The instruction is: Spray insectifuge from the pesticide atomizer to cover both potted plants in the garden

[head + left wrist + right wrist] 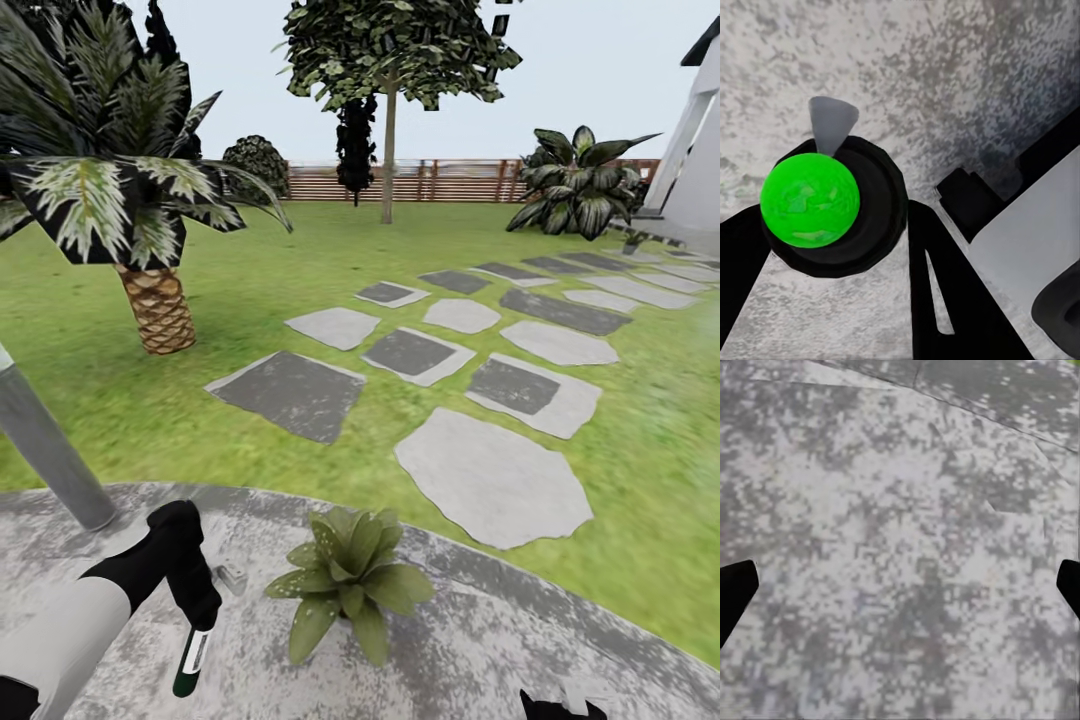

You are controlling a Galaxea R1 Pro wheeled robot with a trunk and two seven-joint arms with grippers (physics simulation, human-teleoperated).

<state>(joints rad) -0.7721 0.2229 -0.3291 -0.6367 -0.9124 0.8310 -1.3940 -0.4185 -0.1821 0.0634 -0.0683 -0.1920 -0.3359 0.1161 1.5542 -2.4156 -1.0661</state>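
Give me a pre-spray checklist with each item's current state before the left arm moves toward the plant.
1. Pesticide atomizer held in the left gripper: ok; it hangs from the black fingers.
2. Potted plant within sight: ok, on the patio beside the bottle.
3. Nozzle aimed at the plant: not ok; the bottle points down at the paving.
4. Right gripper free: ok, open over bare paving.
5. Second potted plant located: cannot tell.
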